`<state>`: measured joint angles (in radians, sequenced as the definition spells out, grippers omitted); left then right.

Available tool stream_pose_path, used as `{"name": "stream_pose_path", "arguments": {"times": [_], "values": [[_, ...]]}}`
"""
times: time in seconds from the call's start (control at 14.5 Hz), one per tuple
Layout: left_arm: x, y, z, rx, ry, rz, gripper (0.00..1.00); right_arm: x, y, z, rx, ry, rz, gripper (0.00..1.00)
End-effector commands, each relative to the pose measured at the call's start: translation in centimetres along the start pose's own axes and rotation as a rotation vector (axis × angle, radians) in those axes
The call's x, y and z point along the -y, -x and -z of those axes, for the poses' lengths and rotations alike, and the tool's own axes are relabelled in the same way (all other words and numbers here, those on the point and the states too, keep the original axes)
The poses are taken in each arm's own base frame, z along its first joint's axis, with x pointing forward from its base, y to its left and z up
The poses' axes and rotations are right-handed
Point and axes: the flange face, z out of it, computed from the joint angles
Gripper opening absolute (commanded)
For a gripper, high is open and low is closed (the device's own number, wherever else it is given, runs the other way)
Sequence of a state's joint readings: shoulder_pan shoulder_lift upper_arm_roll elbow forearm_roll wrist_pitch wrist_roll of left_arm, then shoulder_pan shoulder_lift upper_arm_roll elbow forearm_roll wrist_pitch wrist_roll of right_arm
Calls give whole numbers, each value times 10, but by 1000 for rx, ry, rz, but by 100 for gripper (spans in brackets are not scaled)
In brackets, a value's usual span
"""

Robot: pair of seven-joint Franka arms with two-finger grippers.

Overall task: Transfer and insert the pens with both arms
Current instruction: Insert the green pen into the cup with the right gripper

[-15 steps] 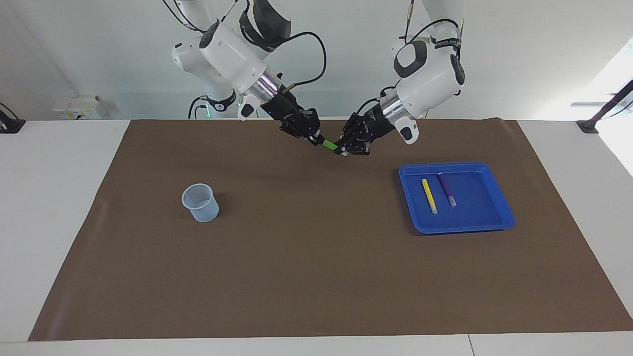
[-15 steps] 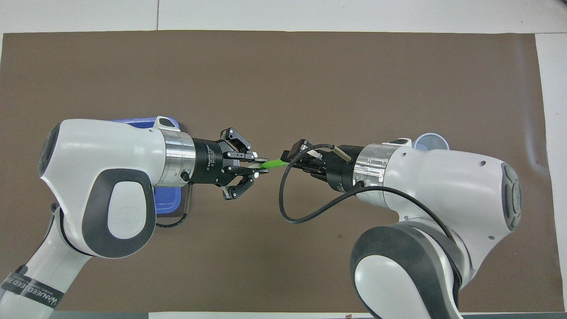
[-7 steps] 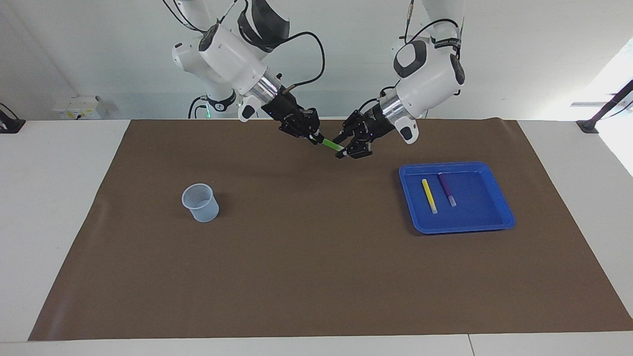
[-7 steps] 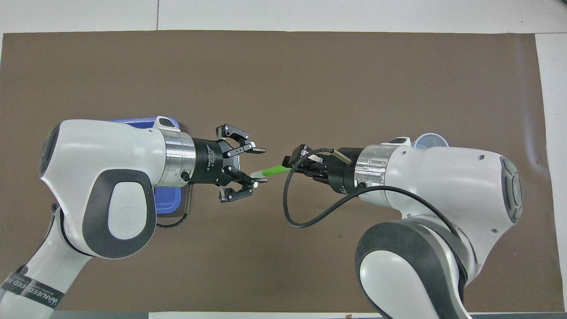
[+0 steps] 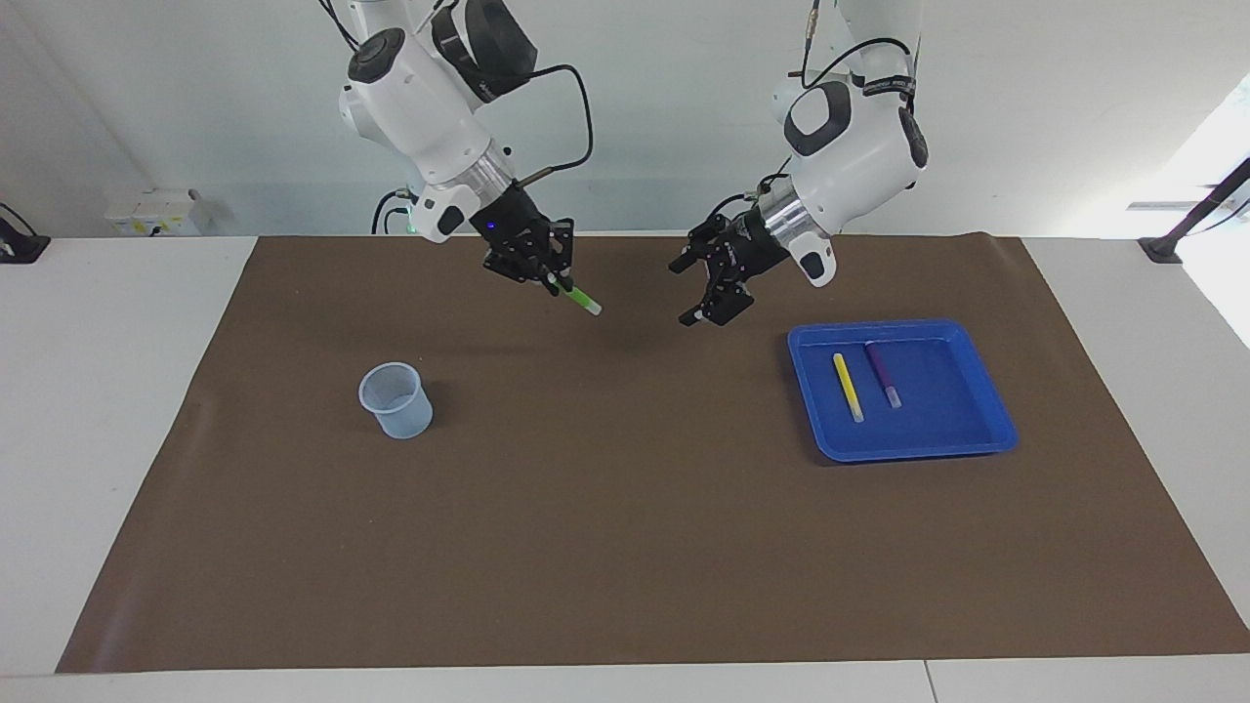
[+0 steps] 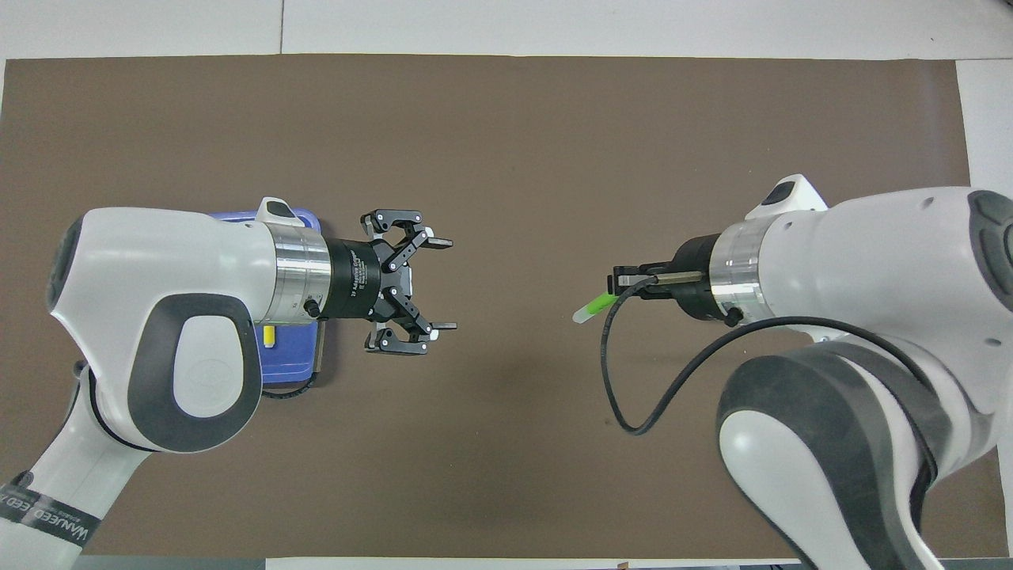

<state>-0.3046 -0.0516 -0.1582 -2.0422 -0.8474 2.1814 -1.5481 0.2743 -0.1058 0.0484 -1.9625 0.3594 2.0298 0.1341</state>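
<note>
My right gripper (image 5: 557,280) (image 6: 616,286) is shut on the bright green pen (image 5: 584,299) (image 6: 590,307). It holds the pen in the air over the brown mat, and the pen's pale cap points down and away from the wrist. My left gripper (image 5: 681,294) (image 6: 449,283) hangs open and empty over the mat, beside the blue tray (image 5: 903,447) (image 6: 291,377). The yellow pen (image 5: 848,387) and the purple pen (image 5: 882,374) lie side by side in that tray. In the overhead view my left arm hides most of the tray.
A translucent cup (image 5: 395,399) stands upright on the brown mat (image 5: 625,547) toward the right arm's end of the table. My right arm hides it in the overhead view. The tray sits toward the left arm's end.
My left gripper opened and let go of the green pen. My right gripper kept the pen and carried it toward the right arm's end, and the two grippers drew apart.
</note>
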Motion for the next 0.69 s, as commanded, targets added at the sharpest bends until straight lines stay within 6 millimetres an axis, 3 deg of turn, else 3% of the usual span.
{"name": "stream_pose_path", "arguments": {"times": [0.0, 0.21, 0.34, 0.48, 0.62], "values": [[-3, -31, 24, -97, 6, -137, 100, -40, -21, 11, 6, 124, 167, 0], [-11, -63, 45, -175, -32, -275, 100, -78, -39, 30, 0, 301, 332, 0], [-15, -90, 62, -242, -88, -399, 100, -97, -45, 33, -5, 337, 324, 0], [-20, -122, 84, -277, -133, -522, 100, -130, -52, 25, 15, 339, 291, 0], [-21, -157, 98, -339, -237, -726, 100, -147, -53, 19, 32, 334, 265, 0]]}}
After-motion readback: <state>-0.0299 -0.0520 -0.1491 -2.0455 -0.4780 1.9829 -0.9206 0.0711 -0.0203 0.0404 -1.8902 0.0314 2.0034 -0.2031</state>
